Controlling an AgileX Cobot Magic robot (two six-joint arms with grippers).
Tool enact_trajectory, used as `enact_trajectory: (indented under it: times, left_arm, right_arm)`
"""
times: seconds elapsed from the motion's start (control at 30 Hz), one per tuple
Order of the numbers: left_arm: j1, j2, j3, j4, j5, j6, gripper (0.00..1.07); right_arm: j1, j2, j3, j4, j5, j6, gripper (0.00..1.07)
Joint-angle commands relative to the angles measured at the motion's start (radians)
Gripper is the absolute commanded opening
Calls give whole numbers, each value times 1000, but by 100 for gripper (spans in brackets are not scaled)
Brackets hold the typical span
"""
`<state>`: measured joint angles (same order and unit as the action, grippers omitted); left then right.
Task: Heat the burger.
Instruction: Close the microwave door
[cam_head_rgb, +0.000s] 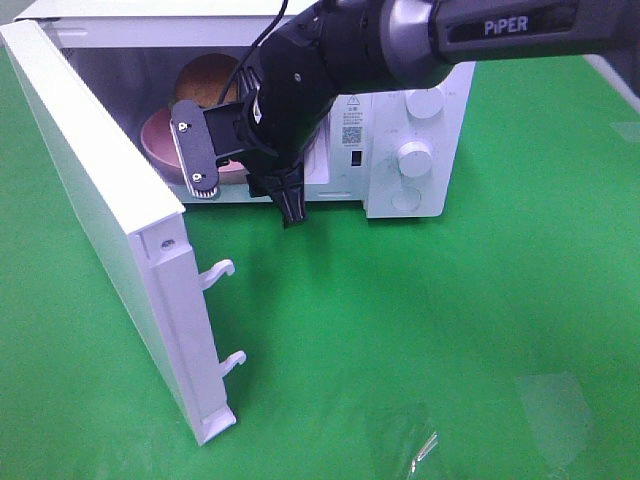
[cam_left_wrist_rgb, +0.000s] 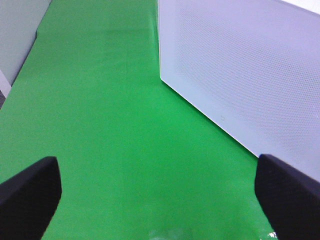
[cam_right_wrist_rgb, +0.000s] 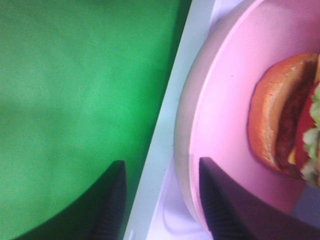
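The burger (cam_right_wrist_rgb: 287, 120) sits upright on a pink round plate (cam_right_wrist_rgb: 225, 125) just inside the open white microwave (cam_head_rgb: 420, 150). From above, its brown bun (cam_head_rgb: 205, 80) and the plate (cam_head_rgb: 160, 140) show in the cavity. My right gripper (cam_right_wrist_rgb: 162, 205) reaches across to the microwave's front sill (cam_right_wrist_rgb: 165, 125). It is open, with one finger (cam_right_wrist_rgb: 112, 200) over the green cloth and the other over the plate's rim. It also shows in the high view (cam_head_rgb: 272, 190). My left gripper (cam_left_wrist_rgb: 157, 200) is open and empty over the cloth.
The microwave's door (cam_head_rgb: 120, 210) stands swung open on the left, its two latch hooks (cam_head_rgb: 220, 275) sticking out. A white perforated panel (cam_left_wrist_rgb: 240, 75) stands close beside my left gripper. Green cloth (cam_head_rgb: 420, 330) covers the table. Clear plastic scraps (cam_head_rgb: 430, 445) lie at the front.
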<state>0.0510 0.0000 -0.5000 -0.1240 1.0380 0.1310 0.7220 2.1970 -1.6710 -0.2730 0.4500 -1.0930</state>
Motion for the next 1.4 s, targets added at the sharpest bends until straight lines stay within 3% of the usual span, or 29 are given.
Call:
enact_trajectory:
  times: [0.03, 0.2, 0.37, 1.4]
  left_arm:
    - [3, 0, 3, -6, -2, 1, 98]
    - [3, 0, 3, -6, -2, 1, 98]
    - [3, 0, 3, -6, -2, 1, 98]
    - [3, 0, 3, -6, -2, 1, 98]
  right_arm:
    - [-1, -42, 47, -5, -33, 5, 54]
    - [-1, -114, 151, -31, -108, 12, 67]
    - [-1, -173, 226, -31, -120, 15, 73]
    - [-1, -588, 684, 7, -194, 388, 74]
